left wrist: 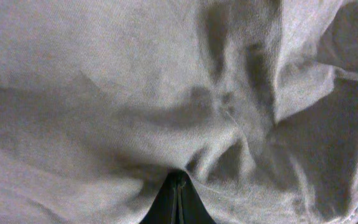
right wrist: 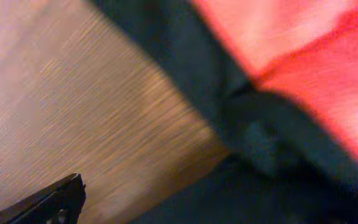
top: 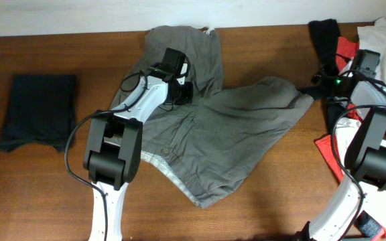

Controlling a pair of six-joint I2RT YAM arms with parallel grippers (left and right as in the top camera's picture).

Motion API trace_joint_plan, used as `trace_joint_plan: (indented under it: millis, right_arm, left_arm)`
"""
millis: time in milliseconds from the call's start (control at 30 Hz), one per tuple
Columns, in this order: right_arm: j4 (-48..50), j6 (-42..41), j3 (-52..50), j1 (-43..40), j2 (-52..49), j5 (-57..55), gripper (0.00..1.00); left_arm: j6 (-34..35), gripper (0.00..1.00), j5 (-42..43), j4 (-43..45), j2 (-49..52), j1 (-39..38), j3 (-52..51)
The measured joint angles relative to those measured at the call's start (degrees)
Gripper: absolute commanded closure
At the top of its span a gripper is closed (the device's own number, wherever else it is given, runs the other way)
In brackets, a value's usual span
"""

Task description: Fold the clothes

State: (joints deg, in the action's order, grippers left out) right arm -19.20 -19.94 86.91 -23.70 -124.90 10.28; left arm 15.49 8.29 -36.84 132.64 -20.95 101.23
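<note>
Large grey-khaki trousers (top: 240, 134) lie spread across the middle of the table, with the pale waistband lining (top: 173, 175) showing at the front. My left gripper (top: 178, 94) sits low on their upper left part. In the left wrist view its fingers (left wrist: 178, 198) are pressed together, and the trouser fabric (left wrist: 135, 93) bunches in creases at their tips. My right gripper (top: 324, 86) hovers by the end of the right trouser leg, at the edge of a pile of black (right wrist: 272, 143), red (right wrist: 303, 50) and white clothes. Only one of its fingers (right wrist: 61, 202) shows, far to the side, with nothing between the jaws.
A folded black garment (top: 37, 110) lies at the far left of the wooden table (top: 300, 194). The clothes pile (top: 380, 40) fills the right edge, partly under the right arm. Both arm bases stand at the front edge.
</note>
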Motion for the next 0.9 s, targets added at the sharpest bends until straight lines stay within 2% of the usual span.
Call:
trace_joint_plan:
  millis: [300,533,667,800,867,900]
  right_arm:
    - [0.79,0.68,0.02,-9.75,0.00,-2.80,0.01]
    - [-3.91,2.40,4.33,-17.33,-0.26,7.56,0.01]
    - [-10.34,3.76,11.43,-18.16,-0.44,16.39,0.01]
    - [-22.21,4.90,21.22,-16.31,-0.42,22.10,0.00]
    - [-28.30,5.20,24.28,-14.78,-0.39,23.58,0.03]
    - [-30.93,5.40,25.20,-13.90,-0.39,24.11,0.09]
  left_arm:
    - [0.00,0.99,-0.17,0.35,0.02,0.00,0.00]
    - [0.00,0.99,-0.39,1.11,0.09,0.00,0.00]
    - [0.00,0.99,-0.39,1.22,0.13,0.00,0.00]
    - [0.00,0.99,-0.42,1.33,0.13,0.00,0.00]
    - [0.02,0.99,-0.42,1.36,0.13,0.00,0.00]
    - [0.02,0.99,-0.42,1.36,0.13,0.00,0.00]
